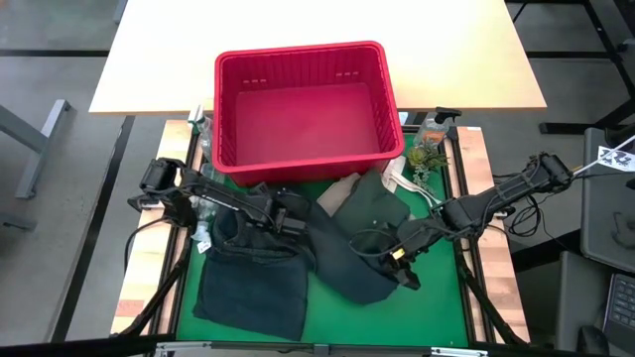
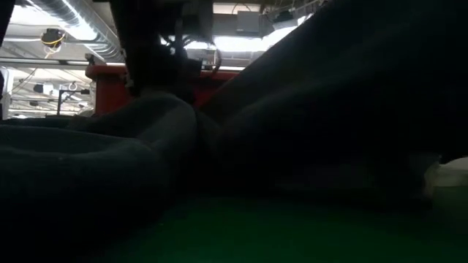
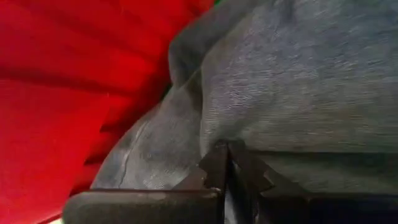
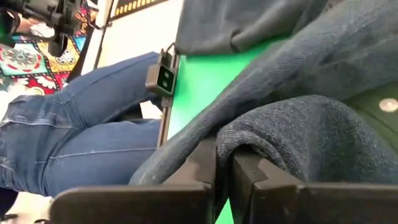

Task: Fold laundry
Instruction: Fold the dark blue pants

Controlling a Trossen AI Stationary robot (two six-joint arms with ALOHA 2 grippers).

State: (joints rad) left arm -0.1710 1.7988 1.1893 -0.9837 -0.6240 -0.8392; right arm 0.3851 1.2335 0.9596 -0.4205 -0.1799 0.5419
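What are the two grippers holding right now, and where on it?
Both pinch the dark blue jeans: left gripper on a fold near the basket, right gripper on a rolled edge.

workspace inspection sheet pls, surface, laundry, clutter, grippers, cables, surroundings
surface: green mat on a wood-edged table.
job's things: dark garments spread on the mat; olive-green shirt by the red basket, which looks empty.
clutter: bottle and small plant at the mat's far right corner.
grippers: left gripper shut on the dark garments near the basket; right gripper shut on a dark cloth fold.
cables: black cable by the right arm.
surroundings: person's legs in jeans beside the table.
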